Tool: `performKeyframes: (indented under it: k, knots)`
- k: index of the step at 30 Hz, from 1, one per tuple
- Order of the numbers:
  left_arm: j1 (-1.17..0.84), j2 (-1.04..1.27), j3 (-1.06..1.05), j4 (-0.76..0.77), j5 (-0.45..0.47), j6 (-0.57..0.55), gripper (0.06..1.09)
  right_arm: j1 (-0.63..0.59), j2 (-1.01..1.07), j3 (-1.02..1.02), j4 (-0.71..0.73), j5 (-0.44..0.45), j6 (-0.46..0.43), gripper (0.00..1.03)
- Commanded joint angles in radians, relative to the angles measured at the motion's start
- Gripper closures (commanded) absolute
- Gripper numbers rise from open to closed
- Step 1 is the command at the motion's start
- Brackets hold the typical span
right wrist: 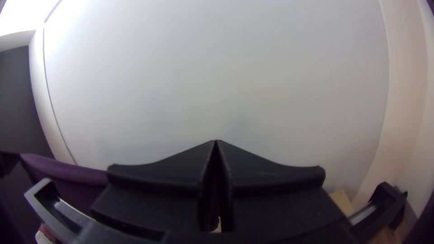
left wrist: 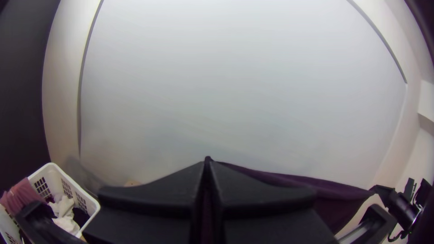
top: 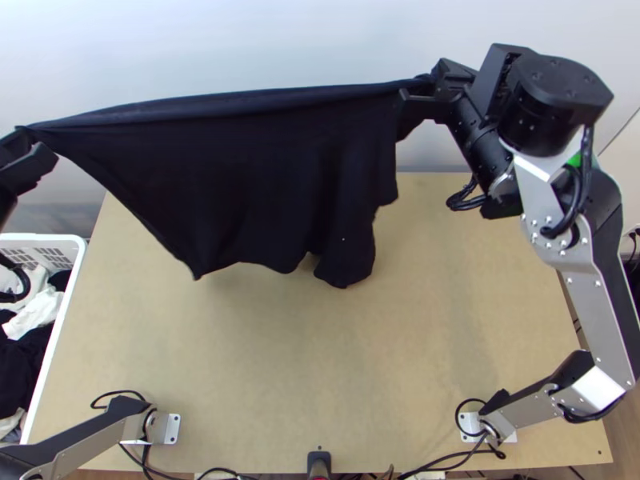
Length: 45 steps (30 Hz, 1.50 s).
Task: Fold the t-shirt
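In the top view the black t-shirt (top: 264, 176) hangs stretched between both grippers, its upper edge taut and its lower part draping unevenly above the table. My left gripper (top: 28, 136) is shut on one upper end at the far left; my right gripper (top: 424, 86) is shut on the other end, where the cloth bunches. In the left wrist view the left gripper (left wrist: 207, 165) has its fingers together on the cloth, and the t-shirt (left wrist: 325, 194) runs off toward the other arm. The right gripper (right wrist: 216, 149) is closed likewise, with the t-shirt (right wrist: 68, 174) beside it.
A white laundry basket (top: 68, 240) with dark and white cloths stands at the table's left edge. The light wooden table (top: 304, 384) lies under the hanging cloth, with cables along its near edge. A pale wall rises behind.
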Motion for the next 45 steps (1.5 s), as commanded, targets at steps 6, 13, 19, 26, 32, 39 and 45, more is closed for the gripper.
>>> performKeyframes:
  k: [6, 13, 19, 26, 32, 39, 45]
  knots:
    - [-0.01, -0.032, -0.071, 0.038, 0.048, -0.056, 1.05, -0.078, -0.097, 0.0, -0.032, -0.002, -0.043, 1.0]
    - [-0.004, -0.03, 0.009, 0.107, 0.035, -0.042, 1.05, -0.001, -0.198, -0.014, -0.02, 0.073, -0.219, 1.0]
    - [-0.036, -0.076, 0.033, 0.084, 0.05, -0.022, 1.05, 0.134, -0.286, -0.019, -0.095, 0.101, -0.282, 1.0]
    - [-0.093, -0.177, 0.025, -0.031, 0.116, 0.027, 1.05, 0.303, -0.398, -0.055, -0.262, 0.161, -0.261, 1.0]
    - [-0.09, -0.257, 0.021, -0.114, 0.256, 0.038, 1.05, 0.353, -0.454, -0.065, -0.399, 0.164, -0.21, 1.0]
    - [-0.07, -0.288, 0.019, -0.258, 0.378, 0.03, 1.05, 0.353, -0.491, -0.12, -0.431, 0.151, -0.15, 1.0]
    - [-0.077, -0.186, -0.039, -0.195, 0.386, 0.03, 1.05, 0.37, -0.467, -0.186, -0.437, 0.128, -0.098, 1.0]
